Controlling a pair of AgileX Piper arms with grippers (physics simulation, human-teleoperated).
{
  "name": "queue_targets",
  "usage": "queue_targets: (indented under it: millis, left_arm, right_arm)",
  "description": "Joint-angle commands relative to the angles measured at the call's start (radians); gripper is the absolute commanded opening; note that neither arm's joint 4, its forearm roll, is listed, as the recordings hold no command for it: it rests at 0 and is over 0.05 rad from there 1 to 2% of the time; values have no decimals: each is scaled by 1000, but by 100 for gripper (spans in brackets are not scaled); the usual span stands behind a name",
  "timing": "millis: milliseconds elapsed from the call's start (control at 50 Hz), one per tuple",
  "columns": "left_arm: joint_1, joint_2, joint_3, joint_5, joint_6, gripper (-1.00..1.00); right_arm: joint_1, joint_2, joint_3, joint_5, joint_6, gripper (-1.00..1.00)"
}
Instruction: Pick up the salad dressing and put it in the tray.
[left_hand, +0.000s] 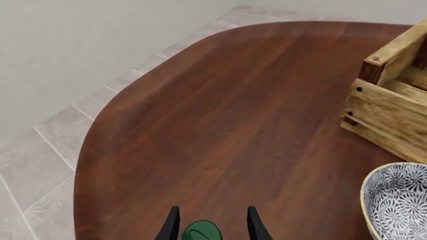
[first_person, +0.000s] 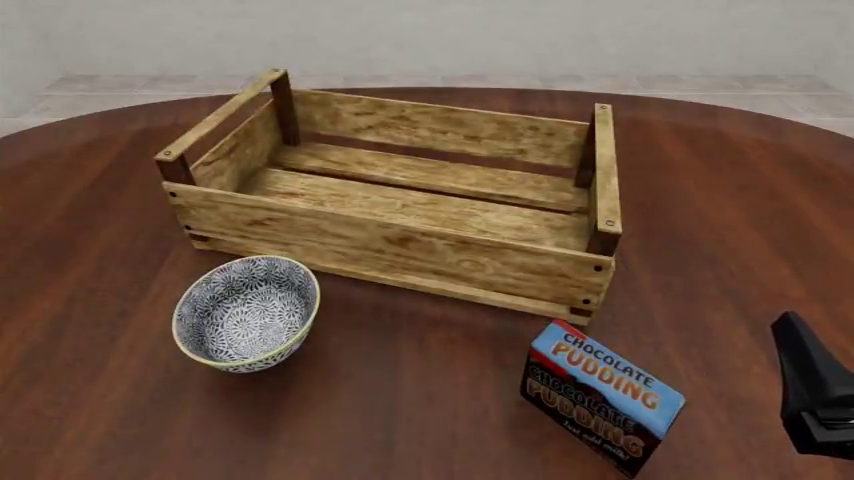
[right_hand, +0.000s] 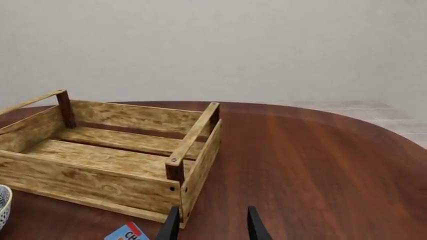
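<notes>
So the left end effector (left_hand: 208, 227) has its two dark fingers spread with the salad dressing (left_hand: 202, 232) sitting right between them, only the dark green cap showing at the edge of the left wrist view. Can't honestly tell if the fingers are touching the cap or just flanking it, there looks to be a sliver of gap on each side. The bottle doesn't show up in the front view at all, so all I can say is that it's somewhere at the near-left part of the surface (first_person: 441, 400), which is dark reddish wood with a rounded edge. The tray (first_person: 400, 245), the big weathered wooden crate with the darker corner posts, sits toward the far middle of the surface with nothing in it. The patterned blue-white bowl (first_person: 247, 312) is just off the tray's near-left corner, and the blue chocolate pudding box (first_person: 601, 395) stands near its near-right corner, closer to the near edge. The right end effector (right_hand: 212, 225) is over by the near-right edge, fingers apart and holding nothing, pointed past the tray's right end.
</notes>
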Motion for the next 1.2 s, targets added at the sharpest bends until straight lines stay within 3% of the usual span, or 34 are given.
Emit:
queue_targets:
  millis: [20, 1200]
  left_arm:
    - [17, 60, 8, -58, 12, 100]
    - [71, 154, 9, -118, 72, 100]
  right_arm:
    - [-2, 0, -2, 3, 1, 100]
    - [-8, 0, 1, -1, 4, 100]
